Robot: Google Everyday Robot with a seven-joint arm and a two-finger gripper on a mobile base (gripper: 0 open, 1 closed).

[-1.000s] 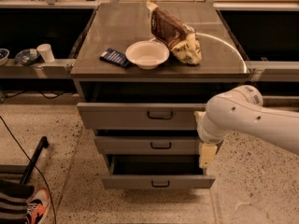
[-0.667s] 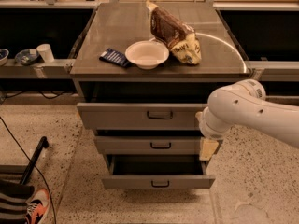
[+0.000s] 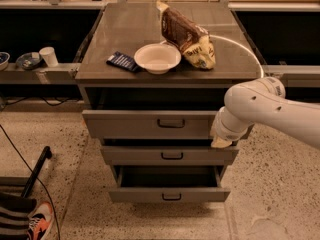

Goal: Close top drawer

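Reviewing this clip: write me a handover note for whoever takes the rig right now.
Gripper: at the right end of the wide grey metal top drawer's front panel, near its lower edge; contact unclear.
Top drawer: standing out from the cabinet, small black loop handle untouched.
Done: gripper positioned at the drawer.
Left: push the drawer fully in.

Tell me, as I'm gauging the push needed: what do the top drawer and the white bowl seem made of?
The top drawer looks like sheet metal, matte grey: flat, thin-edged front. The white bowl may be paper or plastic: thin rim, dull surface. The gripper sits by the drawer's right end.
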